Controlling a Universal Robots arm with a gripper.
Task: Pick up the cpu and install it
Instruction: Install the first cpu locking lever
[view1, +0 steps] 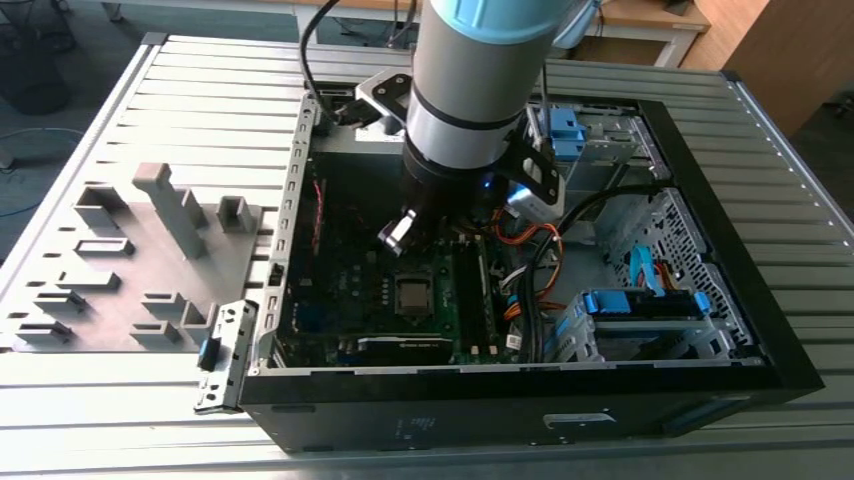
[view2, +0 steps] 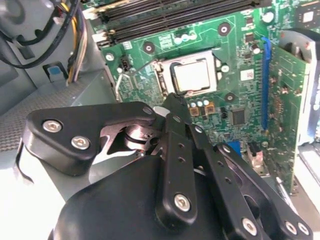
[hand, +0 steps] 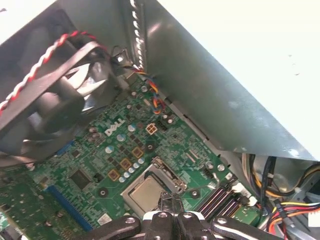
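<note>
The cpu (view2: 194, 76) already lies flat in the socket (view2: 162, 75) on the motherboard (view2: 240, 55), its silvery top facing up, with the metal frame around it. In the exterior view it shows as a pale square (view1: 412, 290) near the middle of the board, inside the open case (view1: 747, 330) that lies on the table (view1: 134, 420).

The tool (view2: 172, 102) hangs over the board with its tip just short of the socket's edge. In the second wrist view the 2 fingers (view2: 175, 150) run together to a single point, so I judge it closed, and nothing is between them; the cpu is not held. From that tip the cpu lies just ahead and below, apart from it as far as I can tell. Being square, the cpu has no long axis to speak of; its sides run in line with the socket frame.

The first wrist view looks from the other side: the same closed tip (hand: 171, 202) sits at the socket's near edge, with the cpu (hand: 145, 192) just beside it, and the fan (hand: 50, 105) with its twisted red wire stands well beyond the socket. The second wrist view gives instead the memory slots (view2: 175, 15) past the socket and the blue slot (view2: 265, 85) to its side. Only the exterior view takes in the arm (view1: 481, 90) above the case and the gray tray (view1: 134, 260) lying beside the case on the table.
</note>
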